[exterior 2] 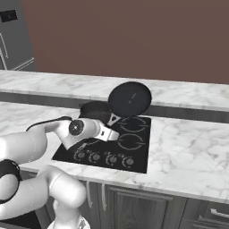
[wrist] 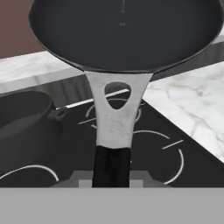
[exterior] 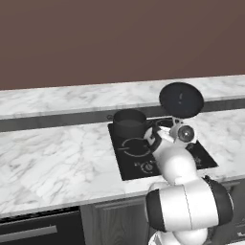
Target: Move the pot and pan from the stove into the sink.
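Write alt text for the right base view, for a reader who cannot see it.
The white arm's gripper holds the black pan by its handle, lifted and tilted above the stove. The pot stands on the stove's far left corner, partly behind the pan, with marble counter on both sides.

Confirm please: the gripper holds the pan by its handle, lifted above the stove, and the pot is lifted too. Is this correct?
Not fully. The gripper does hold the pan by its handle, raised above the stove. But the pot is not lifted: it sits on the stove's back left burner, as the left base view shows.
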You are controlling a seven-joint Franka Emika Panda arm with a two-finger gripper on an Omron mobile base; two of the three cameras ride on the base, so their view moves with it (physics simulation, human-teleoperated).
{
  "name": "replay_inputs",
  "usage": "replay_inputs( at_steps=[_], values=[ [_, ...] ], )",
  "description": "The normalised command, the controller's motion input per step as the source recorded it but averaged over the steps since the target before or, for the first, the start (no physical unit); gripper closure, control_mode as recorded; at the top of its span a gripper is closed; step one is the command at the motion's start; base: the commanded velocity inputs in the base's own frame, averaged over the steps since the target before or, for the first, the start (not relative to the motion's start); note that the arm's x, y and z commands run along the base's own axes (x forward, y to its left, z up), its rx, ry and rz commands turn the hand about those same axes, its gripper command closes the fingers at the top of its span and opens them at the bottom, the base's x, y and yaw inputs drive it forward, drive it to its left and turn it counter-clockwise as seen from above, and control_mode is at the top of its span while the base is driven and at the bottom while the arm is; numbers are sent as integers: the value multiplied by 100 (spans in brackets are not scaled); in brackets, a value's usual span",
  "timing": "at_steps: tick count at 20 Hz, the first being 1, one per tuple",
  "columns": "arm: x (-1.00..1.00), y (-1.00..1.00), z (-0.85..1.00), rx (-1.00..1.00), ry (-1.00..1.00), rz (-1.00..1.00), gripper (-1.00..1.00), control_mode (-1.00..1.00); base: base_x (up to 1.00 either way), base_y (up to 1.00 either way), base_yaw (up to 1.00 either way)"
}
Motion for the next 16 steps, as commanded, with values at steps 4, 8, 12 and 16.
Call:
replay_inputs(
  at_steps=[4,8,12,16],
  values=[
    [0,0,100,10,14,0,100,-100,0,0,0],
    [0,1,100,11,18,0,100,-100,0,0,0],
    [-22,1,87,8,15,0,100,-100,0,0,0],
    [-61,8,40,2,10,1,100,-100,0,0,0]
  ],
)
